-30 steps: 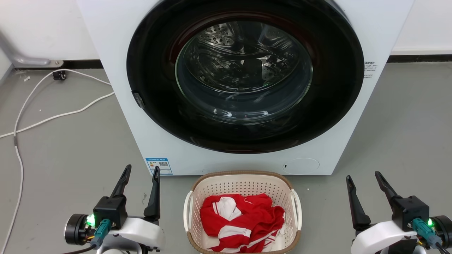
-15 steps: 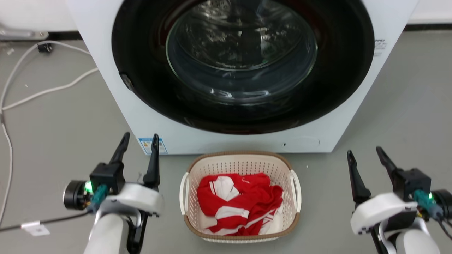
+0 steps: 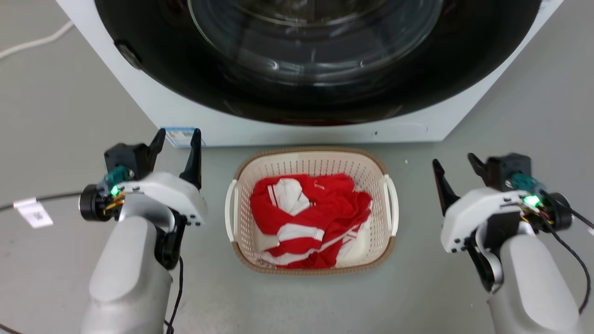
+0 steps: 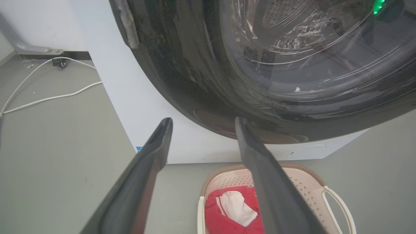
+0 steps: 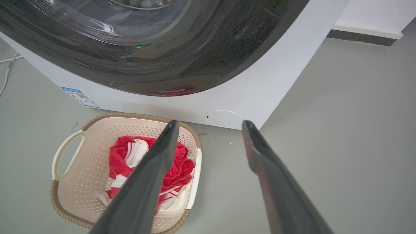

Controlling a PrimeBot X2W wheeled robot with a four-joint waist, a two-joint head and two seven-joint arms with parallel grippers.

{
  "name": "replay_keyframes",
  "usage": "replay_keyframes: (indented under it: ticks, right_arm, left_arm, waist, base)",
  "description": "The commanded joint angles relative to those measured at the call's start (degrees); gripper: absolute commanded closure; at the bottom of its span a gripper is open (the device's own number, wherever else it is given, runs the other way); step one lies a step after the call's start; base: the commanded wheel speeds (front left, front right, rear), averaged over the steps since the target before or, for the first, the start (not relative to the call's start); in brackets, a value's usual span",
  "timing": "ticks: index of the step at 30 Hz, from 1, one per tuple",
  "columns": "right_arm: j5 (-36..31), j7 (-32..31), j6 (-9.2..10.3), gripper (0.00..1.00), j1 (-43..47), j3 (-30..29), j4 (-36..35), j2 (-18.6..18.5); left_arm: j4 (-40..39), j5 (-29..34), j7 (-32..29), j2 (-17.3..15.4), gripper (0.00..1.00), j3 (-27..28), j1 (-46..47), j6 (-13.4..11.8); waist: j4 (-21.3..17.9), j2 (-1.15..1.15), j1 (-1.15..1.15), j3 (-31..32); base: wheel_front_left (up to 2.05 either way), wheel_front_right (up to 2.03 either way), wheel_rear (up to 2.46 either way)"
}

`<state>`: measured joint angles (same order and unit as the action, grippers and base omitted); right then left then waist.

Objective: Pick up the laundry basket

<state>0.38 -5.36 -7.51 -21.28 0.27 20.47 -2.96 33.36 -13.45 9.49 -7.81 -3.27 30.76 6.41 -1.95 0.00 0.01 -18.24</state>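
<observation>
Laundry basket (image 3: 310, 163) on the floor just in front of the washer (image 3: 297, 132), below its door, holding a red-and-white garment (image 3: 311, 213). Left gripper (image 3: 178, 139) and right gripper (image 3: 454, 163), both spread wide and empty, hover before the washer's lower corners. Advised: descend evenly, one white side handle (image 3: 229, 211) per gripper (an uneven lift would tilt the load).

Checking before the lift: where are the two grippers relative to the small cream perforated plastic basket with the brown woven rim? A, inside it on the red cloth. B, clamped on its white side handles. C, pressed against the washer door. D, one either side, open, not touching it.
D: the head view shows the left gripper and the right gripper flanking the cream perforated laundry basket, both open, grey floor between each and it.
</observation>
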Motion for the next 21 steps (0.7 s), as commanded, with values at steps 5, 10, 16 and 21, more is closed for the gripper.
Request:
replay_keyframes:
  ticks: [5, 10, 16, 21]
  right_arm:
    - [1.4, -4.2, 0.04, 0.0, -6.5, 2.0, 8.0, 0.2]
    - [3.3, -6.5, 0.04, 0.0, -11.5, 3.9, 15.6, 0.1]
    - [6.1, -7.8, 0.04, 0.0, -17.6, 6.7, 25.3, 0.2]
    - [7.9, -8.4, 0.04, 0.0, -22.7, 9.0, 31.8, 0.1]
  left_arm:
    - [8.6, -3.6, -3.8, -1.1, 0.0, -1.9, 6.8, 1.0]
    - [15.1, -7.4, -8.1, -1.9, 0.0, -6.1, 11.3, 1.1]
    - [20.0, -13.3, -13.5, -3.8, 0.0, -12.7, 15.0, 1.0]
    - [22.1, -17.6, -17.7, -5.6, 0.0, -17.7, 17.7, 1.1]
  waist:
    - [-0.3, 0.0, -0.01, -6.1]
    - [-0.7, 0.0, -0.01, -9.3]
    - [-1.1, 0.0, -0.01, -12.4]
    - [-1.4, 0.0, -0.01, -15.4]
  base:
    - [0.0, 0.0, 0.0]
    - [0.0, 0.0, 0.0]
    - [0.0, 0.0, 0.0]
    - [0.0, 0.0, 0.0]
